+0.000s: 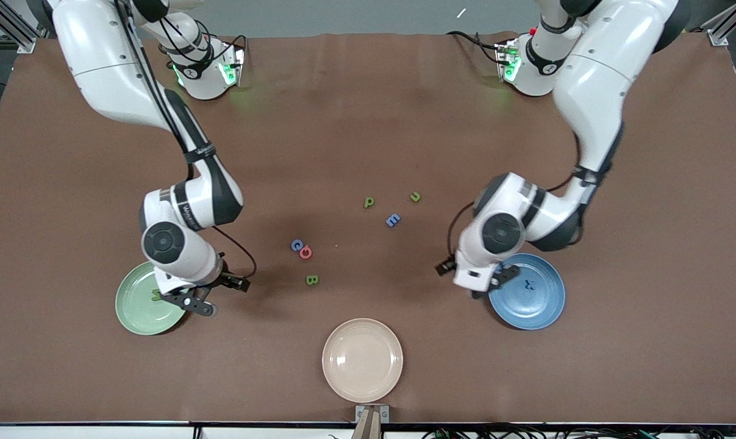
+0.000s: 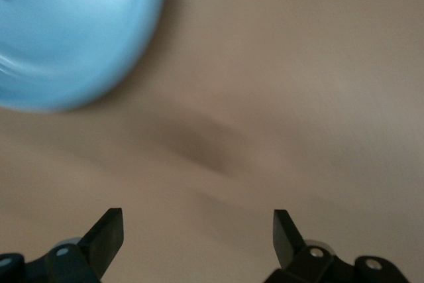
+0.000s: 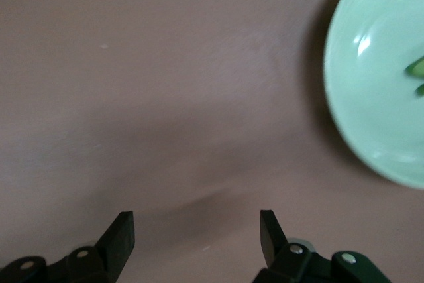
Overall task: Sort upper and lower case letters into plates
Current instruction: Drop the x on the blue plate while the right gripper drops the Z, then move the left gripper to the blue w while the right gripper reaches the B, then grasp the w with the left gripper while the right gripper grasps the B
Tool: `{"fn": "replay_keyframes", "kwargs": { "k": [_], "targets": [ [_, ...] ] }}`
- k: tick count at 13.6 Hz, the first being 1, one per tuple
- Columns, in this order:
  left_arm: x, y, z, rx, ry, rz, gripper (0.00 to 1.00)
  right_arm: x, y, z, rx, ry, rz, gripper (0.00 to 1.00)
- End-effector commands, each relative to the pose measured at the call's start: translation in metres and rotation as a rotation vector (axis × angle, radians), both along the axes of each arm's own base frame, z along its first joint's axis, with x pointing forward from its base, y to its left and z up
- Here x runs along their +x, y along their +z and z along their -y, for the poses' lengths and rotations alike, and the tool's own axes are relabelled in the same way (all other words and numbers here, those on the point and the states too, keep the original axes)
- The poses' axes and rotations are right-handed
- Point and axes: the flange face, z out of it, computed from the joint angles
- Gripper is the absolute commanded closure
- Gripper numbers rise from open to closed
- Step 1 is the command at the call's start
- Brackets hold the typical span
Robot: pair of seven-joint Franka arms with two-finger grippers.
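Six letters lie loose mid-table: green p (image 1: 369, 202), green u (image 1: 415, 196), blue m (image 1: 393, 220), blue C (image 1: 296, 245), red o (image 1: 306, 252) and green B (image 1: 312, 280). The pale green plate (image 1: 137, 305) holds a green letter (image 1: 155, 295); both show in the right wrist view, plate (image 3: 377, 77) and letter (image 3: 417, 69). The blue plate (image 1: 535, 305) holds a blue letter (image 1: 530, 284); the plate shows in the left wrist view (image 2: 66, 31). My right gripper (image 1: 196, 301) (image 3: 197, 233) is open and empty at the green plate's rim. My left gripper (image 1: 494, 284) (image 2: 199, 230) is open and empty at the blue plate's rim.
A cream-beige plate (image 1: 362, 360) sits empty near the front edge, midway between the two coloured plates. The brown mat (image 1: 368, 122) covers the table. Both arm bases stand along the edge farthest from the front camera.
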Motion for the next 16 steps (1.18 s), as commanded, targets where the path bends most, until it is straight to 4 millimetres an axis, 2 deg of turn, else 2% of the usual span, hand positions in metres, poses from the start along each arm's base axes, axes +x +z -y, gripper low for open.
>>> {"fn": "replay_keyframes", "kwargs": {
  "k": [1,3,5,6,7,8,10,12,16],
  "targets": [
    [-0.045,-0.010,0.048,0.009,-0.073,0.028,0.02,0.003,0.000,-0.043,0.007,-0.073,0.034,0.15],
    [-0.070,-0.013,0.081,0.017,0.019,0.032,0.03,0.002,-0.006,-0.083,0.043,-0.035,0.101,0.15],
    [-0.083,-0.017,0.097,-0.002,0.147,0.042,0.04,-0.004,-0.023,-0.112,0.073,0.030,0.159,0.15],
    [-0.098,-0.024,0.107,0.000,0.163,0.040,0.05,-0.008,-0.031,-0.123,0.078,0.061,0.173,0.15],
    [-0.104,-0.029,0.110,-0.006,0.165,0.043,0.06,-0.013,-0.035,-0.135,0.083,0.113,0.184,0.15],
    [-0.107,-0.031,0.113,-0.008,0.173,0.044,0.12,-0.017,-0.039,-0.144,0.086,0.179,0.195,0.15],
    [-0.110,-0.031,0.123,-0.038,0.190,0.062,0.17,-0.023,-0.044,-0.155,0.102,0.257,0.225,0.15],
    [-0.112,-0.038,0.125,-0.051,0.195,0.063,0.24,-0.034,-0.054,-0.164,0.094,0.281,0.207,0.15],
    [-0.114,-0.056,0.125,-0.054,0.192,0.051,0.36,-0.044,-0.071,-0.159,0.062,0.318,0.181,0.15]
  ]
}}
